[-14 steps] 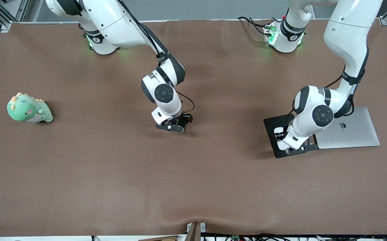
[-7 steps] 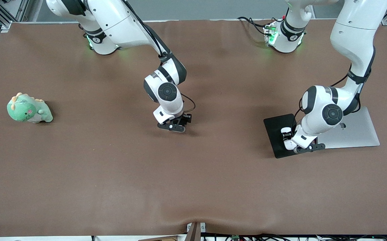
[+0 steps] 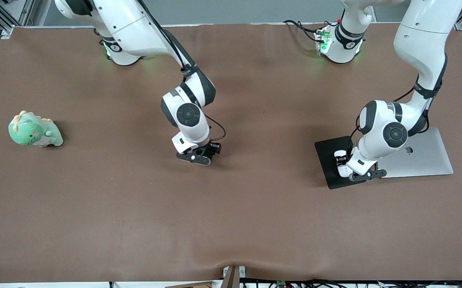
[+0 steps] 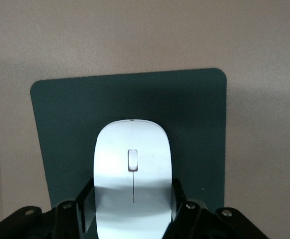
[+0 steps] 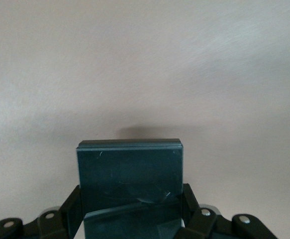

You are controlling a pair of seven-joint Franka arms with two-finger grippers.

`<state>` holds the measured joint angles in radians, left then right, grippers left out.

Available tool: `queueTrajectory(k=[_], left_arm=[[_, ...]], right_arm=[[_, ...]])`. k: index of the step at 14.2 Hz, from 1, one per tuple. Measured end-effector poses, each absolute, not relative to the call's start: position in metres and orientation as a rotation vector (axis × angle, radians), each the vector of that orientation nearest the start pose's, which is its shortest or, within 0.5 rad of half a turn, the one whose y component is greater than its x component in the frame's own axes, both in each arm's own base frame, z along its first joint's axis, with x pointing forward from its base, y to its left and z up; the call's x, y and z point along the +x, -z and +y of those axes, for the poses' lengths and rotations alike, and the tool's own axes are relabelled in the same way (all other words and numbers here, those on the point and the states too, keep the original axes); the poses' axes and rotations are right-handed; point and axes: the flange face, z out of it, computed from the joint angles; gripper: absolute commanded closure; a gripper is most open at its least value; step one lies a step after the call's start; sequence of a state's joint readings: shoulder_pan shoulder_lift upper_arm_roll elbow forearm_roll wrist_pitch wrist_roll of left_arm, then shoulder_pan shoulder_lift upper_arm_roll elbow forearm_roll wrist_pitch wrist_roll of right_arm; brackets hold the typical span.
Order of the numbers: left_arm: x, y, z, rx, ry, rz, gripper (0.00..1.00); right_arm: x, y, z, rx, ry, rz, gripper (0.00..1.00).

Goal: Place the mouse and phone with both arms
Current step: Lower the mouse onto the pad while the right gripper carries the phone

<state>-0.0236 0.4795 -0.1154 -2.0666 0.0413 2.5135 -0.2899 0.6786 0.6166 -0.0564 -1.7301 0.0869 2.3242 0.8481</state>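
A wide table covered in brown matte cloth (image 3: pixel 135 220) carries a small green plush dinosaur with an orange crest (image 3: pixel 34 131) near the edge at the right arm's end. Toward the left arm's end lie a flat black rectangular mouse pad (image 3: pixel 331 154) and, touching its side, a closed silver laptop (image 3: pixel 427 158), which reaches closer to that edge.

The counter (image 3: pixel 231 224) lies bare and open across its whole strip nearest the front camera. At the right arm's end only a green dinosaur toy (image 3: pixel 34 130) stands in the way. At the left arm's end a closed laptop (image 3: pixel 423 156) and a black mouse pad (image 3: pixel 329 154) lie touching, the left hand (image 3: pixel 365 175) low over them. The right hand (image 3: pixel 197 157) hangs over mid-counter.
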Motion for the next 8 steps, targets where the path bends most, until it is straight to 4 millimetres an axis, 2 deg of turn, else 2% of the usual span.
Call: queueTrajectory(k=[2, 4, 8], left_arm=[[0.580, -0.194, -0.079, -3.156, -0.061, -0.211, 1.00], [0.579, -0.193, -0.076, -3.154, -0.067, -0.219, 1.00], [0.575, -0.189, -0.075, -3.152, -0.084, -0.220, 1.00]], right_arm=[[0.549, -0.257, 0.369, -3.105, -0.093, 0.489, 1.00], [0.552, -0.278, 0.333, -3.104, -0.113, 0.507, 1.00], [0.542, -0.289, 0.256, -3.118, -0.169, 0.443, 1.00]])
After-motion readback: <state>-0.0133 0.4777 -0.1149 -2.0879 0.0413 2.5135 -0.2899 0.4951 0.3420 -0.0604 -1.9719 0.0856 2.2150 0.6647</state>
